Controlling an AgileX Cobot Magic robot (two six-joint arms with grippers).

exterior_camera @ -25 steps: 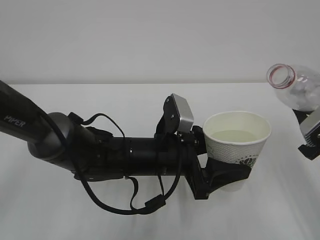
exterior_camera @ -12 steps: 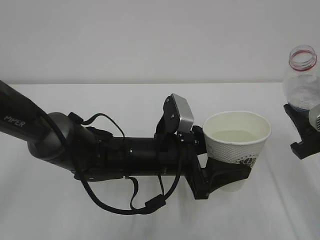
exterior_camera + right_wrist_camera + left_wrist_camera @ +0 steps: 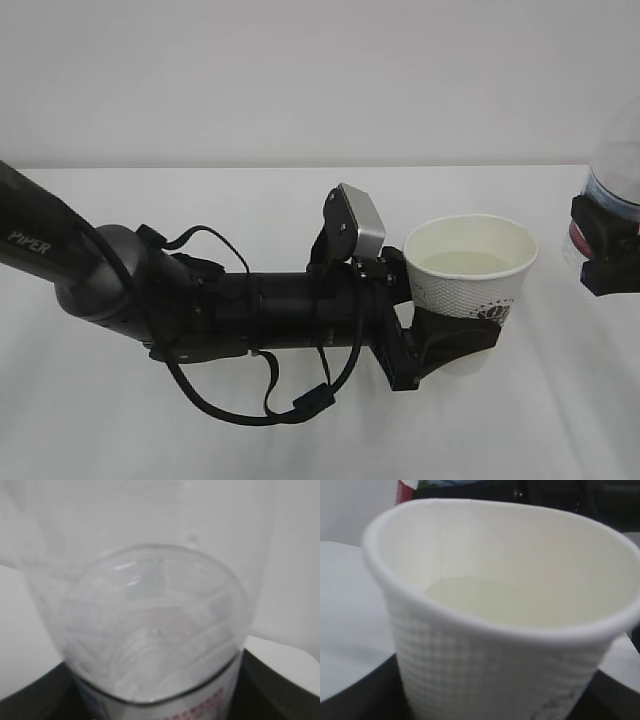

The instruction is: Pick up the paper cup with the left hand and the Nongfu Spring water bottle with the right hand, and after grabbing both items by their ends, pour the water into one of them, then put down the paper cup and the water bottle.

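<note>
The thick black left hand (image 3: pixel 440 345) clamps the base of the dimple-textured white paper cup (image 3: pixel 470 275), upright above the white table (image 3: pixel 250 215) with water (image 3: pixel 520 600) inside. At the table's right edge, the right hand (image 3: pixel 605 250) grips the clear ribbed Nongfu Spring water bottle (image 3: pixel 150 630); only its wrist view shows the ribbing.

A bare test setup, lab-like: a plain white worktop (image 3: pixel 300 440) against a blank white wall (image 3: pixel 300 80), with nothing homely around.

Left arm (image 3: pixel 200 300) stretched level across the frame, left pincer (image 3: pixel 450 345) clamped, right pincer (image 3: pixel 605 255) clamped at right edge
</note>
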